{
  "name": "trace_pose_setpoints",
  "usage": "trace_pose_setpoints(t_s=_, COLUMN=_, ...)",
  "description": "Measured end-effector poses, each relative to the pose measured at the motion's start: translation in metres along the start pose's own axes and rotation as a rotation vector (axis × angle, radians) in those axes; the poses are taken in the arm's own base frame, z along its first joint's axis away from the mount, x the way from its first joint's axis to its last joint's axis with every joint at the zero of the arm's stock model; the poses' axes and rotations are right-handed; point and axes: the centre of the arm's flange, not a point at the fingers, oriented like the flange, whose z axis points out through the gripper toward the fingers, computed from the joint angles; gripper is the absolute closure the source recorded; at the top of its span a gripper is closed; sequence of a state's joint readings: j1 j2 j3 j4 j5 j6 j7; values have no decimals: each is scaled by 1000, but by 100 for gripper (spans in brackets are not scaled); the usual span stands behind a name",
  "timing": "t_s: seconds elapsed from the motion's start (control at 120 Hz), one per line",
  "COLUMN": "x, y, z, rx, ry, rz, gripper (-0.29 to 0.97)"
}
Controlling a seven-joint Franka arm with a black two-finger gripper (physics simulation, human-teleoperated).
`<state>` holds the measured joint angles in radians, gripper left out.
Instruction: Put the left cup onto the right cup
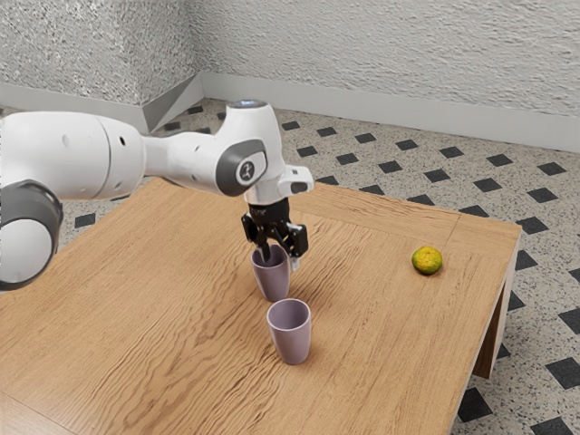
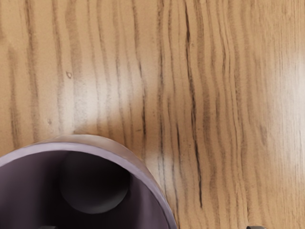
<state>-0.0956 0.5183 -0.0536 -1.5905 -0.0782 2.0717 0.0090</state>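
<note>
Visibly open, end effector (image 1: 277, 260) straddles rim of rear cup (image 1: 270, 283); front cup (image 1: 289, 333) near, fruit (image 1: 427, 260) well apart.

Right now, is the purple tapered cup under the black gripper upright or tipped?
Upright. The purple tapered cup has its mouth straight up under the black gripper; the wrist view looks down onto its round floor.

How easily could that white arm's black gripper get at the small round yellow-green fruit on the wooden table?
Probably yes: the black gripper sits at the far purple cup, and only bare wooden table lies between it and the yellow-green fruit.
</note>
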Motion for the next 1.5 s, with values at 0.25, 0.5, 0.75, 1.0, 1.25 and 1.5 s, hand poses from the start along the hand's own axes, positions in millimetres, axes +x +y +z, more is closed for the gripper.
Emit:
trace_pose_setpoints(t_s=0.25, x=3, y=-2, z=18, rx=-3, ry=-11, rz=-3, gripper=31)
trace_pose_setpoints(t_s=0.5, x=4, y=-2, z=17, rx=-3, ry=-3, rz=-4, gripper=59)
trace_pose_setpoints(t_s=0.75, x=4, y=-3, z=20, rx=-2, ry=-2, rz=-7, gripper=74)
trace_pose_setpoints(t_s=1.0, x=2, y=6, z=-9, rx=10, ry=35, rz=5, gripper=77)
trace_pose_setpoints(t_s=1.25, x=-27, y=40, z=-38, rx=36, ry=43, rz=55, gripper=78)
trace_pose_setpoints(t_s=1.5, x=-53, y=73, z=-66, rx=80, ry=60, rz=97, gripper=78)
